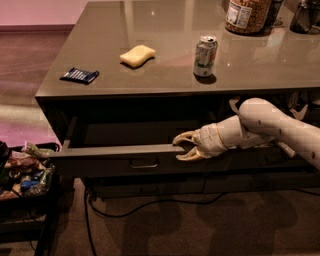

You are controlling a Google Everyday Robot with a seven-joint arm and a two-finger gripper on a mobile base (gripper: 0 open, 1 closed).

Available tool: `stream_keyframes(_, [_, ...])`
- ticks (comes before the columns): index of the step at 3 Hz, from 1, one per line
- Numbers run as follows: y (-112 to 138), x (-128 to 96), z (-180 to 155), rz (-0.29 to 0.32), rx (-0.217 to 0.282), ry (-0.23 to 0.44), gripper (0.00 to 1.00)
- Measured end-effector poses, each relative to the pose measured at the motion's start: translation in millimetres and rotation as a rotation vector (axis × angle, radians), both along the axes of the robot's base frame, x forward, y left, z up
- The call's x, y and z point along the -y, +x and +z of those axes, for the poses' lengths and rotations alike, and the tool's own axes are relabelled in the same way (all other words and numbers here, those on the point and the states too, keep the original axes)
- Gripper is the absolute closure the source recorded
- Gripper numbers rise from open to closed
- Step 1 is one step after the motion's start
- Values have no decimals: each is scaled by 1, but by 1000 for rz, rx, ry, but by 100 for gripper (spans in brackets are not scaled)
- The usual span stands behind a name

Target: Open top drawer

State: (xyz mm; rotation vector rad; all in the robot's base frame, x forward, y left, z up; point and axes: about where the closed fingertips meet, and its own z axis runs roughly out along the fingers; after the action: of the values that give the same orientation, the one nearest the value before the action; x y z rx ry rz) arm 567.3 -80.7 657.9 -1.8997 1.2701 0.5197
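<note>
The top drawer (100, 162) is a wide dark grey-olive drawer under the countertop, pulled partly out, and the inside is in shadow. Its small loop handle (144, 163) sits at the centre of the flat front. My gripper (183, 147) reaches in from the right on a white arm (265, 125). It straddles the top edge of the drawer front just right of the handle. One finger (182, 137) is inside the drawer and the other is on the outer face, clamped on the edge.
On the countertop (165, 75) lie a yellow sponge (137, 54), a soda can (205, 56), a blue packet (80, 75) and a jar (247, 15). Lower drawers (150, 189) stay shut. A black bin of snacks (22, 175) stands at the left; a cable (150, 205) runs on the floor.
</note>
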Motion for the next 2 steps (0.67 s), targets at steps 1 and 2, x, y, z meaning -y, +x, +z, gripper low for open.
stream_keyframes(1, [-1, 2, 1, 0, 0, 0, 63])
stream_keyframes(2, [-13, 3, -1, 22, -76, -1, 63])
